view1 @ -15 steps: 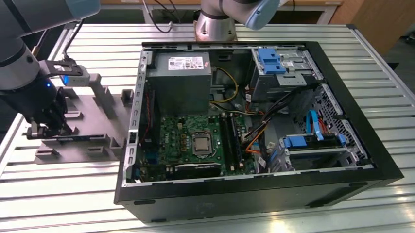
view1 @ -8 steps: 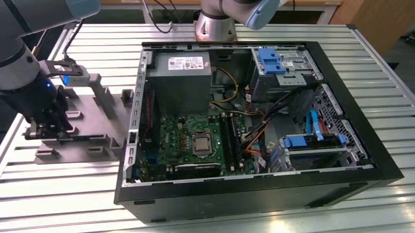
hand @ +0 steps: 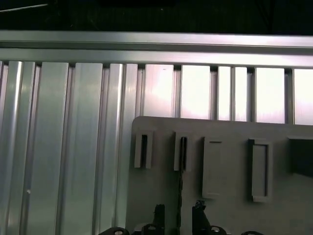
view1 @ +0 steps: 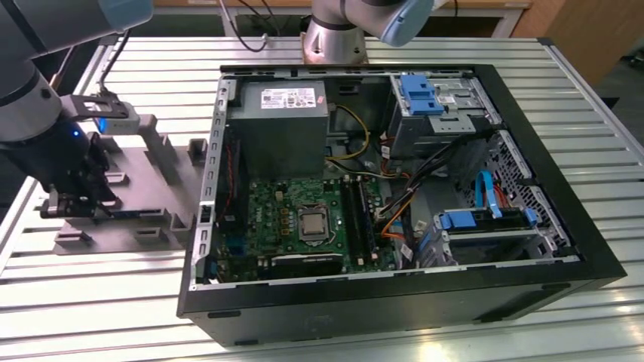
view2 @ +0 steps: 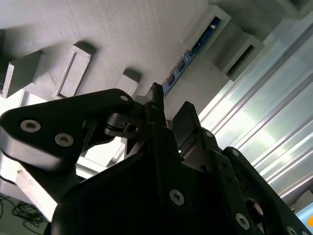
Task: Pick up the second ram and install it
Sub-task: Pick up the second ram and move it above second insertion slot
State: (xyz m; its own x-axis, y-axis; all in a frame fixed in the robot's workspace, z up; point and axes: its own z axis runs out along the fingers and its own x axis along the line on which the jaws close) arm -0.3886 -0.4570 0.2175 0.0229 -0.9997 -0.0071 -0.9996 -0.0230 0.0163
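- Your second ram (hand: 180, 176) stands on edge in the grey fixture plate (hand: 156, 186), which sits on the slatted table (view1: 90, 302) at the exterior view's left, well apart from the open computer case (view1: 403, 302).
- Its long axis runs straight into the hand: in the first wrist view the thin edge passes from a holder slot (hand: 183, 152) down into the gap between the fingertips.
- Your gripper (hand: 178, 213) is spread, one finger either side of the stick with a gap showing on each side — nothing is clamped yet.
- In the exterior view the arm points the gripper down, low over the plate.
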